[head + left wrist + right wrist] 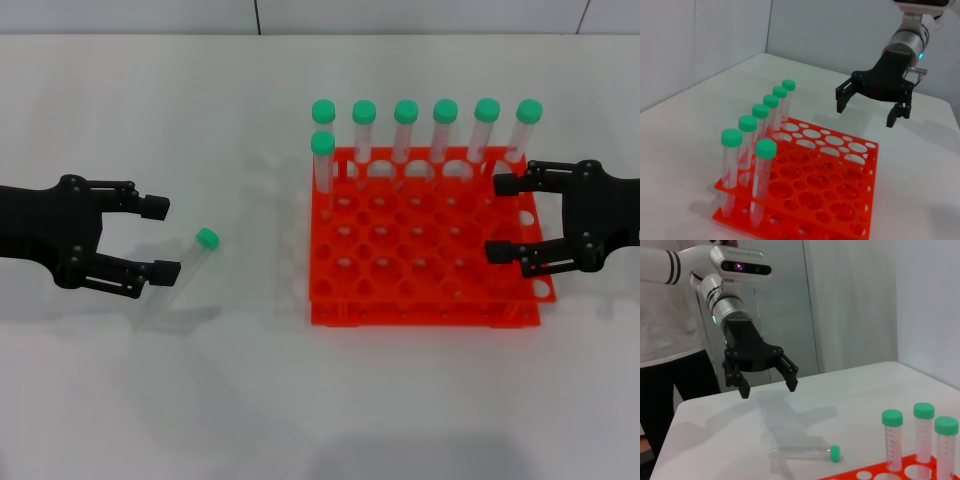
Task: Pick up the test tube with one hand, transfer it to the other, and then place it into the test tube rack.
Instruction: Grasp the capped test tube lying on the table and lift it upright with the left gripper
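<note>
The loose test tube (186, 274) lies on the white table with its green cap (207, 238) pointing away from me. It also shows in the right wrist view (802, 452). My left gripper (160, 240), on the green-ringed arm, is open and empty just left of the tube, hovering above the table; the right wrist view shows it too (768, 388). My right gripper (498, 218) is open and empty over the right edge of the orange-red rack (420, 310); the left wrist view shows it as well (866, 114). Several green-capped tubes (405, 130) stand upright in the rack.
The standing tubes fill the rack's back row, with one more (323, 165) at the left of the second row; the other holes are free. In the left wrist view they stand along one edge of the rack (790, 172). A person (665, 340) stands beyond the table.
</note>
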### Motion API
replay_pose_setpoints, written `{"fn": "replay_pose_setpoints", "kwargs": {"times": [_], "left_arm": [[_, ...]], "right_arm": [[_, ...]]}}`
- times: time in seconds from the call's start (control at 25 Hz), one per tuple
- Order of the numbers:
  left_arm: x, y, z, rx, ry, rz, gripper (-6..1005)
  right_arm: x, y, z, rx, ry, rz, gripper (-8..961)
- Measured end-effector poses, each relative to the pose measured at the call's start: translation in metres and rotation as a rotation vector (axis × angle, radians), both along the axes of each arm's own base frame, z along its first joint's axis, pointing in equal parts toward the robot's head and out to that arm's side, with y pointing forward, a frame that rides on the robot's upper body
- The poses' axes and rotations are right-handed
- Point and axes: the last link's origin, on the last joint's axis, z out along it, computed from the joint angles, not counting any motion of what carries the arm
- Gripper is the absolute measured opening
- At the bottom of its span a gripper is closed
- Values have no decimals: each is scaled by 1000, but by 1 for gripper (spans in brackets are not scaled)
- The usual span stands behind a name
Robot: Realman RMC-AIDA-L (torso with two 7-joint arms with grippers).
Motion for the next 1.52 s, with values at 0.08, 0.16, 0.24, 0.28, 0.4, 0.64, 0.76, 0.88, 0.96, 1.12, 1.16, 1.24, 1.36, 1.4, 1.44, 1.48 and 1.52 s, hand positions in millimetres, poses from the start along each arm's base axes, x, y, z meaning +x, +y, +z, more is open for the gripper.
{"fn": "replay_pose_setpoints", "kwargs": {"times": [0.08,0.16,0.24,0.28,0.4,0.64,0.76,0.88,0.96,1.12,1.16,1.24,1.36,1.4,1.44,1.48,1.52], "left_arm": [[0,0,0,1,1,1,885],[0,0,0,1,1,2,885],[0,0,0,0,2,0,884],[0,0,0,0,2,0,884],[0,0,-1,-2,2,0,883],[2,1,0,-4,-4,24,881],[6,4,2,-20,10,80,880],[15,6,1,-64,56,164,879],[20,6,1,-89,94,225,878],[31,10,2,-125,161,367,877],[34,11,3,-135,172,414,877],[40,14,4,-158,193,482,876],[49,19,6,-192,263,593,875],[51,21,7,-194,297,629,875],[53,23,7,-192,334,662,875],[55,25,6,-188,371,687,874],[57,27,5,-183,406,708,874]], "right_arm": [[0,-1,-1,-1,2,-1,873],[1,-2,-2,-3,5,-5,873],[2,-3,-3,-4,5,-7,872],[2,-3,-3,-4,6,-9,872],[3,-5,-4,-5,8,-12,872],[4,-6,-2,3,23,-19,872],[5,-6,1,23,29,-22,871],[7,-7,6,43,29,-22,871],[7,-7,7,48,30,-18,871],[6,-7,8,50,32,-13,871],[6,-7,8,52,31,-10,870],[6,-7,8,56,29,-2,870],[6,-7,7,59,23,13,870],[6,-7,7,59,22,16,870],[6,-8,6,60,22,22,870],[5,-8,5,61,23,27,870],[5,-8,4,62,23,34,870]]}}
